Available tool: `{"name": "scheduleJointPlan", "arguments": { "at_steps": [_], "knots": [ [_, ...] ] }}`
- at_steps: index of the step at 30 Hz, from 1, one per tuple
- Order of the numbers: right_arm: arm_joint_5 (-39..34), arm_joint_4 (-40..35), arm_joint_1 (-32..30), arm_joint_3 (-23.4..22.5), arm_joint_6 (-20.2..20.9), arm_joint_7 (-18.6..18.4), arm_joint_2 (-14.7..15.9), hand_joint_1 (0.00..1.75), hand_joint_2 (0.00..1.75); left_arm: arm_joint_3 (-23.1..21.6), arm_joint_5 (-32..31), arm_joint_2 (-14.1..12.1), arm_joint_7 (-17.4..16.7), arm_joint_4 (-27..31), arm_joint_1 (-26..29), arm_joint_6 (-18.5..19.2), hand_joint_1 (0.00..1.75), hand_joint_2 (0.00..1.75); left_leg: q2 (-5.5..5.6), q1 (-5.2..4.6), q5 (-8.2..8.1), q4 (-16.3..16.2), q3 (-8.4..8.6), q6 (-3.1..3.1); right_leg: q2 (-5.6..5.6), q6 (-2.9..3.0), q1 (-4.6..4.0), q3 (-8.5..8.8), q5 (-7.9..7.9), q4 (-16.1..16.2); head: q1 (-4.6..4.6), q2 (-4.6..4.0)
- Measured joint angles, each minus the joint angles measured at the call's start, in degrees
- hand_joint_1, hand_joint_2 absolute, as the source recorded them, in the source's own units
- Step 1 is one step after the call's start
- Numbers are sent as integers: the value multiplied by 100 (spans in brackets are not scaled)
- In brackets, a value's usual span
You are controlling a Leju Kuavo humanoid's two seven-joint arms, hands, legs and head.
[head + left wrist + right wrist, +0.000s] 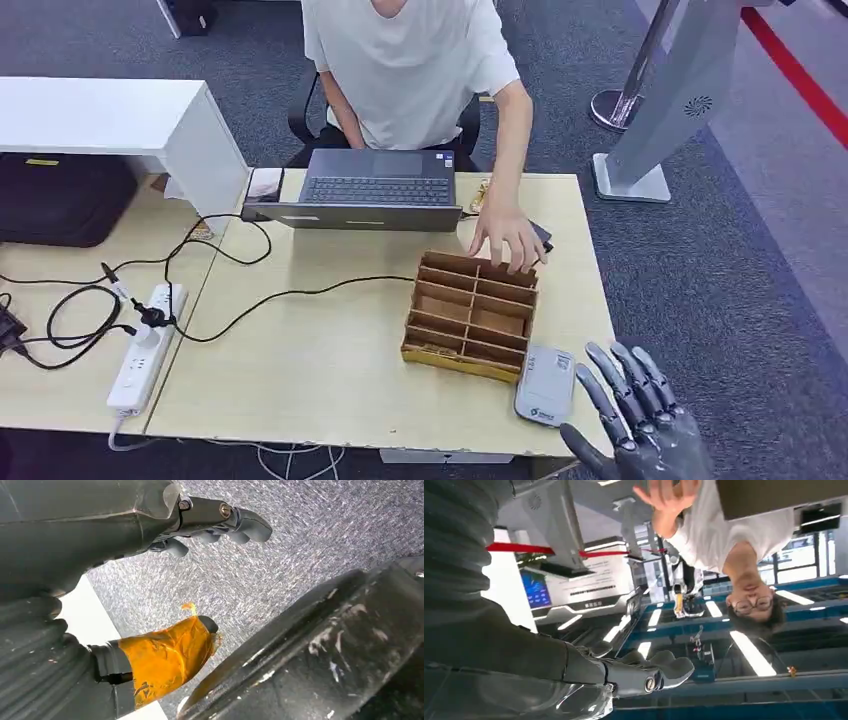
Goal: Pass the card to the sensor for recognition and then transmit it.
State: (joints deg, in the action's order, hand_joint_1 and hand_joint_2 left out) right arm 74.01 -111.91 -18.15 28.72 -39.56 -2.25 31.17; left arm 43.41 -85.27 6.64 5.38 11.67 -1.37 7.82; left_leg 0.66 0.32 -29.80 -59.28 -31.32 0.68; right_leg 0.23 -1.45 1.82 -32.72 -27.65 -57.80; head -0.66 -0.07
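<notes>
The landmark is a wooden divided box (470, 315) standing on the right half of a light wood tabletop (300, 370).

Right hand (632, 420): raised at the near right corner of the tabletop, just right of the box, fingers spread apart and pointing up, holding nothing. The right wrist view confirms the fingers (664, 667) are extended and empty.

Left hand (165, 525): seen in the left wrist view above grey carpet (280, 540). The dark fingers are loosely curled and apart from the thumb (170, 655), which is wrapped in orange tape. Nothing lies between them, so the hand is open and empty.

Sensor (546, 385): a grey flat device lying on the tabletop, touching the near right corner of the box, just left of the right hand.

Card: none can be made out with certainty. A small dark flat item (540, 236) lies just behind the box, partly covered, and cannot be identified.

A person in a white shirt (410, 70) sits behind the tabletop. The person's hand (505, 235) rests over the far right edge of the box.

A grey laptop (372, 190) sits open behind the box. A white power strip (146, 345) with black cables (250, 300) lies well left of the box.
</notes>
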Motion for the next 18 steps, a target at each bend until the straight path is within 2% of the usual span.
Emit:
{"name": "scheduleJointPlan", "arguments": {
  "at_steps": [9,13,18],
  "knots": [
    [-149,352,361,498,140,13,2,0,175,-37,-116,-2,-57,0,-11,-2,0,175,-1,0,0,0,-1,0,1,0,0,1,0,0,0,0],
    [-303,555,568,784,349,209,-4,0,175,-74,-175,0,-66,0,-17,-2,0,175,-4,0,0,0,1,0,7,0,0,1,1,0,2,0],
    [-543,1148,950,1357,560,537,-332,0,175,-188,-279,2,-103,0,-24,7,0,175,-2,2,0,1,2,-1,5,1,-1,1,1,-1,0,0]
  ]
}}
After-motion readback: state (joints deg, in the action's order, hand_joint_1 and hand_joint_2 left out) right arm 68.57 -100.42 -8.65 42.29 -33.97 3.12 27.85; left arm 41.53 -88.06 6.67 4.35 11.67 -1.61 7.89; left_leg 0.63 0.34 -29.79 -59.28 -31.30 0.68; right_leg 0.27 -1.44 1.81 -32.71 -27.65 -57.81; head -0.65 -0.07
